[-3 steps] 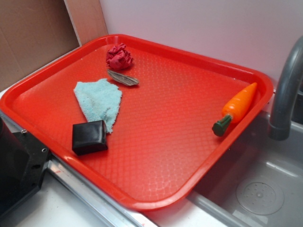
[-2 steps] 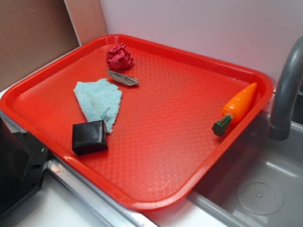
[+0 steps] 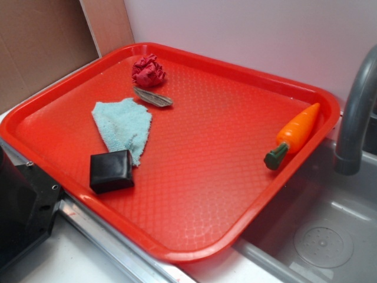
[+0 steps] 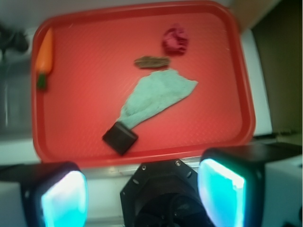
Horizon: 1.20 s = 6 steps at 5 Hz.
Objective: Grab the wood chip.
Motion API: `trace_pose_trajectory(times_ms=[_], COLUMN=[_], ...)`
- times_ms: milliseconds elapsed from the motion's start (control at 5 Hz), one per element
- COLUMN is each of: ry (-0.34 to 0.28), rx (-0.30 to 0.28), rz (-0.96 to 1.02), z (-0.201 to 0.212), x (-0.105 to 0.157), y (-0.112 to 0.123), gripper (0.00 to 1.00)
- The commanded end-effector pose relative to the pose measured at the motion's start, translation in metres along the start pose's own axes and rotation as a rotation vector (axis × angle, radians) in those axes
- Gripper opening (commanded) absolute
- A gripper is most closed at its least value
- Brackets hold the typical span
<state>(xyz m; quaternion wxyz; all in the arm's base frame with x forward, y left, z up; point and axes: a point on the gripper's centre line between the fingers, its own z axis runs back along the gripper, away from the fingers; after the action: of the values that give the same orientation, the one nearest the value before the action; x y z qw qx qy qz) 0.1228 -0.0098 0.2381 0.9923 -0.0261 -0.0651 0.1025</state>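
Observation:
The wood chip (image 3: 153, 97) is a thin grey-brown sliver lying flat on the red tray (image 3: 235, 171), between the red cloth ball (image 3: 148, 71) and the light blue towel piece (image 3: 123, 127). In the wrist view the chip (image 4: 152, 62) lies near the tray's far side, well beyond my gripper (image 4: 142, 194). The gripper is open and empty, high above the robot base near the tray's near edge. Its two pads (image 4: 64, 198) glow teal. The gripper itself does not show in the exterior view.
A black block (image 3: 111, 171) sits at the towel's near tip. A toy carrot (image 3: 293, 135) lies by the tray's right rim. A grey faucet (image 3: 356, 112) and sink (image 3: 324, 236) are to the right. The black robot base (image 3: 23, 206) stands at lower left.

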Motion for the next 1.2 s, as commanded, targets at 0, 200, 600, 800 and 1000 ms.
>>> trace_pose_trajectory(times_ms=[0,200,600,800,1000], ry=[-0.072,-0.124,-0.196,-0.183,-0.185], rx=[0.027,0.025,0.079,0.128,0.14], rz=[0.41,0.659,0.978,0.973,0.939], z=[-0.043,-0.07,-0.134,-0.168,-0.19], x=[0.044,0.062,0.107,0.119,0.123], y=[0.011,0.028,0.054,0.047,0.036], gripper=[1.0,1.0,1.0,1.0,1.0])
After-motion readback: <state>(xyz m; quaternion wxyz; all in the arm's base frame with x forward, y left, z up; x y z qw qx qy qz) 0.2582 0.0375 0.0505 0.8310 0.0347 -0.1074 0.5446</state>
